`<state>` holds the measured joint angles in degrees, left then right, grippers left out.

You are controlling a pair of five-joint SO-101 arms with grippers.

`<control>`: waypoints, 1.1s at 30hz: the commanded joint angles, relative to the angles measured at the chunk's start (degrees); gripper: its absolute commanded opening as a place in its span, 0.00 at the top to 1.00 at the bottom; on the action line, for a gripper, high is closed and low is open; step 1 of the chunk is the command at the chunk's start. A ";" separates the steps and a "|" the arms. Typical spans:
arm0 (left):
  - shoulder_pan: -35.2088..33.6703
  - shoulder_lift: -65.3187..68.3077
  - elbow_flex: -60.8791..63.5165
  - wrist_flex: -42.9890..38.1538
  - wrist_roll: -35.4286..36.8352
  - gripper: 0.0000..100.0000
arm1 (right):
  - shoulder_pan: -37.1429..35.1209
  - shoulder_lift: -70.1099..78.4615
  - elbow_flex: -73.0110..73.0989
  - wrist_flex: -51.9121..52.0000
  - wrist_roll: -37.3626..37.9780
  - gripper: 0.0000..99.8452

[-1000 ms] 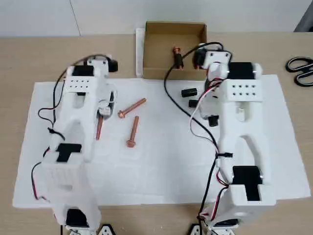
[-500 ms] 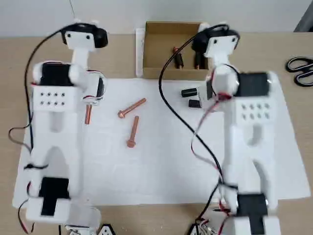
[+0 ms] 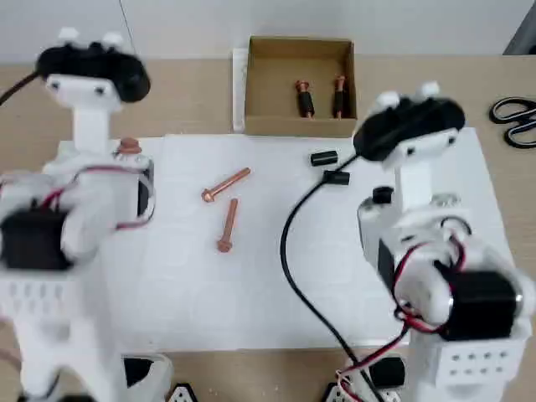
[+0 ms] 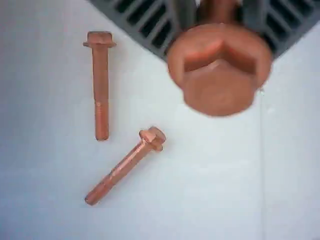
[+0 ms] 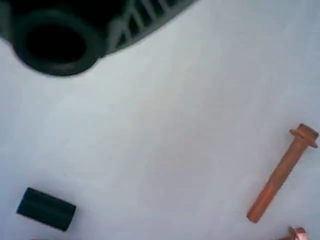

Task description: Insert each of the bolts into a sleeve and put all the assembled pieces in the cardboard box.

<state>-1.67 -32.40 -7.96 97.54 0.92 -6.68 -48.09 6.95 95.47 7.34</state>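
**A:** Where are the bolts?

**B:** The held bolt (image 4: 219,75) sits clamped between the left fingers (image 4: 145,20), which are closed on its shank. Its hexagonal head faces the wrist camera. In the high view the head is at the left arm, over the left part of the white sheet (image 3: 268,293).

**A:** And the others?

**B:** The slanted bolt (image 3: 226,184) and the straighter bolt (image 3: 227,224) lie loose on the sheet between the two arms. They are near each other but not touching.

**A:** What about the sleeves?

**B:** The held sleeve (image 5: 55,45) is pinched in the right fingers (image 5: 140,17), which are closed on it, with its open bore toward the wrist camera. In the high view it hangs at the right arm, over the right part of the sheet. The farther loose sleeve (image 3: 323,157) and the nearer loose sleeve (image 3: 336,177) lie on the sheet just in front of the box, close together.

**A:** Is anything in the box?

**B:** The cardboard box (image 3: 251,84) stands at the sheet's far edge. Inside it, the first assembled piece (image 3: 304,98) and the second assembled piece (image 3: 338,96) lie side by side. Each has a black sleeve on its shank and its head points away from the arms.

**A:** Is there anything else around?

**B:** Scissors (image 3: 515,117) rest on the bare desk (image 3: 419,67), off the sheet's far right corner.
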 commanded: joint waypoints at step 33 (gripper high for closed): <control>14.42 -34.29 52.70 -50.73 26.64 0.99 | -24.04 -40.57 69.89 -54.55 -8.09 1.00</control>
<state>10.73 -67.03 45.41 48.48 26.24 -28.31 -87.74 76.57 43.08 -0.04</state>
